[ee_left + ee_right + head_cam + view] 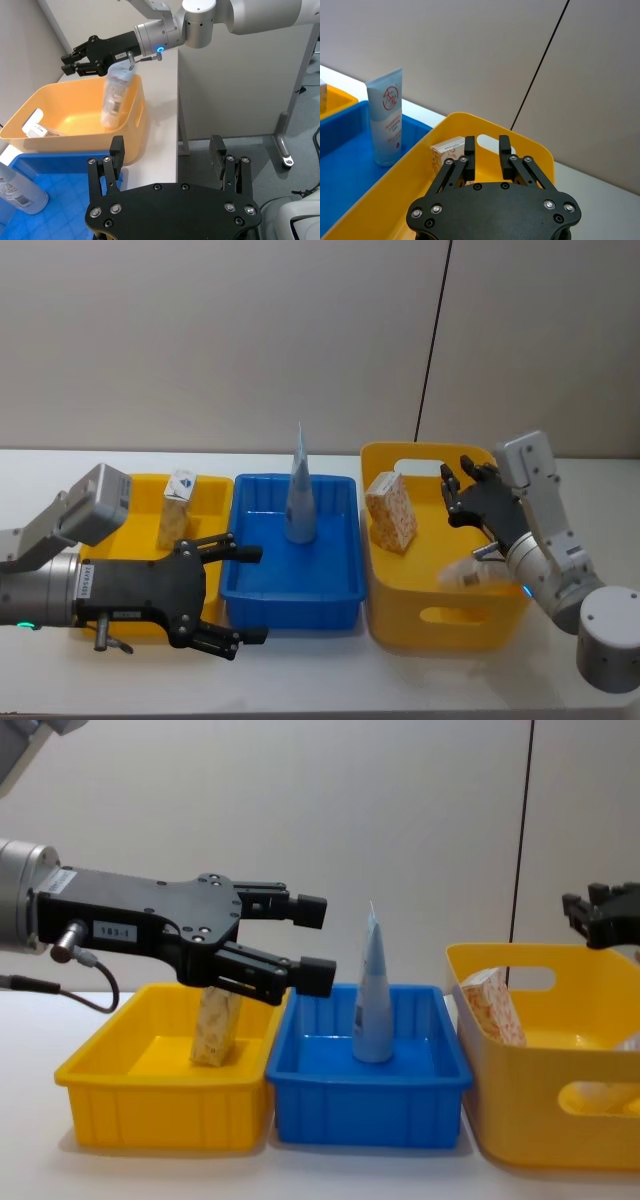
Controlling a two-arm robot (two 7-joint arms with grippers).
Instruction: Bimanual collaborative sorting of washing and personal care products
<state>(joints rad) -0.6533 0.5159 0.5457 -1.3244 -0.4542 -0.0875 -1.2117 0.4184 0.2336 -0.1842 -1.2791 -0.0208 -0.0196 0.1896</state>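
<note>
My right gripper [458, 476] [70, 64] [486, 145] hovers open over the right yellow bin [400, 625], nothing between its fingers. Below its wrist a pale blue tube [468, 575] [117, 92] shows blurred in mid-air inside that bin, held by nothing. The white pack with red-orange leaf print [390, 510] [492, 1005] leans in the same bin. Another blue tube [300, 495] [372, 995] stands upright in the blue bin [290, 605]. A tan speckled carton [178, 505] [215, 1025] stands in the left yellow bin [130, 540]. My left gripper [250, 595] [315, 943] is open and empty above the bins' front edges.
The three bins stand side by side on a white table [330, 680]. A grey wall [250, 340] with a black cable [432, 350] runs behind. In the left wrist view, the table edge [177, 125] drops off beside the right bin.
</note>
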